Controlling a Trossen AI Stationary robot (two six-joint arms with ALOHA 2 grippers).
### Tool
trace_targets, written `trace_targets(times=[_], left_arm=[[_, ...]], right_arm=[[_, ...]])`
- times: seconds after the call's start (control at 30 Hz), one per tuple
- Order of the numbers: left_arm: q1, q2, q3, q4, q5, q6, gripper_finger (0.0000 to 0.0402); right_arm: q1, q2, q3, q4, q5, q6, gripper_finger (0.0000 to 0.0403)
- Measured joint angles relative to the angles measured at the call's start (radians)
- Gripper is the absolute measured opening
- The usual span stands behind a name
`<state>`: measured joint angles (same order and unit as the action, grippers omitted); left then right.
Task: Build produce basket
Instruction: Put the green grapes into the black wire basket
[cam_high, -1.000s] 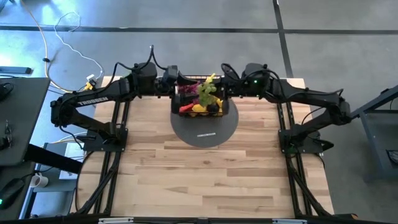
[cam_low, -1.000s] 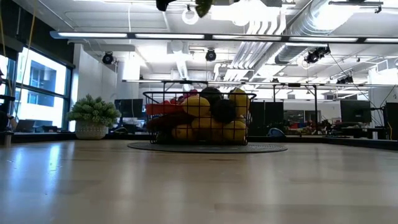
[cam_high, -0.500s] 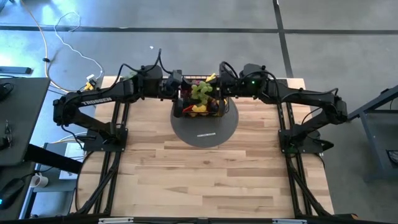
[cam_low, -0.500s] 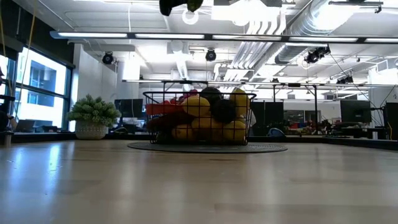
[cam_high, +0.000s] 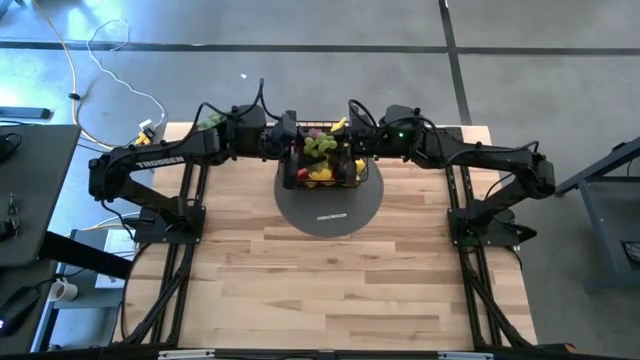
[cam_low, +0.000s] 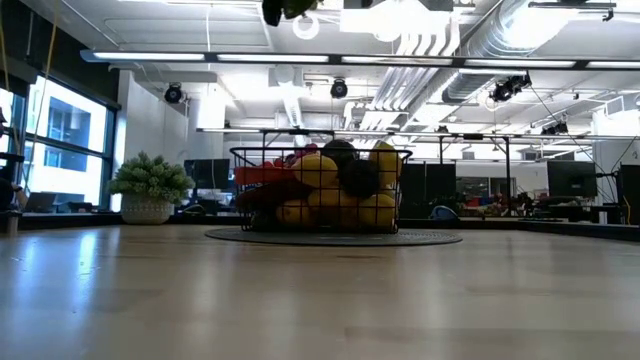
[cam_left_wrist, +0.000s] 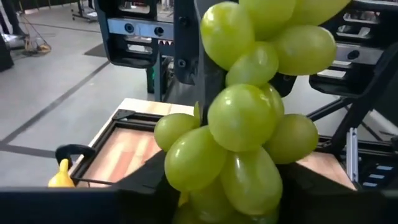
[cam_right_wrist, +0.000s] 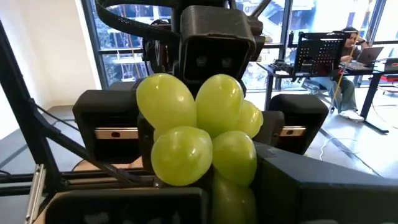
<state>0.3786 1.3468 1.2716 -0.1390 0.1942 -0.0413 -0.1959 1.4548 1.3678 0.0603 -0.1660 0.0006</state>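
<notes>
I see the black wire-mesh basket (cam_high: 322, 170), heaped with produce (cam_low: 330, 195), on the wooden table (cam_high: 320, 280). Above it, right gripper (cam_high: 352, 150) clenches smooth, round green grapes (cam_high: 320, 146); left gripper (cam_high: 295, 148) flanks them, grip unclear, fingertips hidden.

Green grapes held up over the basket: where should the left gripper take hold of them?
Grip the green grapes across the bulging middle, coming level from the left gripper's side, opposite the right gripper, which is shut on them above the basket. The round, tightly packed grapes probably seat best there.
</notes>
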Motion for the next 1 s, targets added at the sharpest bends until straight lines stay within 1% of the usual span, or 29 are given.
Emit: trace_targets(times=[0.17, 0.27, 0.33, 0.47, 0.57, 0.67, 0.77, 1.0], left_arm=[[0.002, 0.000, 0.000, 0.000, 0.002, 0.037, 0.0099], [0.002, 0.000, 0.000, -0.008, 0.001, 0.057, 0.0073], [0.002, 0.000, 0.000, -0.013, -0.001, 0.064, 0.0063], [0.003, 0.000, 0.000, -0.020, -0.008, 0.072, 0.0059], [0.017, 0.000, 0.000, -0.048, -0.059, 0.065, 0.0057], [0.057, -0.003, 0.000, -0.096, -0.070, 0.019, 0.0056], [0.099, -0.004, 0.000, -0.126, -0.051, -0.024, 0.0056], [0.173, -0.004, 0.000, -0.192, -0.049, -0.150, 0.0055]], right_arm=[[0.000, 0.000, 0.000, 0.005, 0.010, 0.000, 0.0034], [0.001, 0.000, 0.000, 0.004, 0.068, 0.000, 0.0061], [0.001, 0.000, 0.000, 0.003, 0.088, 0.003, 0.0085], [0.001, 0.000, 0.000, 0.001, 0.109, 0.033, 0.0143], [0.000, 0.000, 0.000, -0.002, 0.168, 0.048, 0.0185], [-0.001, -0.003, 0.000, 0.003, 0.205, 0.048, 0.0215], [-0.001, -0.005, 0.000, 0.005, 0.235, 0.047, 0.0229], [-0.004, -0.015, 0.000, 0.007, 0.349, 0.044, 0.0233]])
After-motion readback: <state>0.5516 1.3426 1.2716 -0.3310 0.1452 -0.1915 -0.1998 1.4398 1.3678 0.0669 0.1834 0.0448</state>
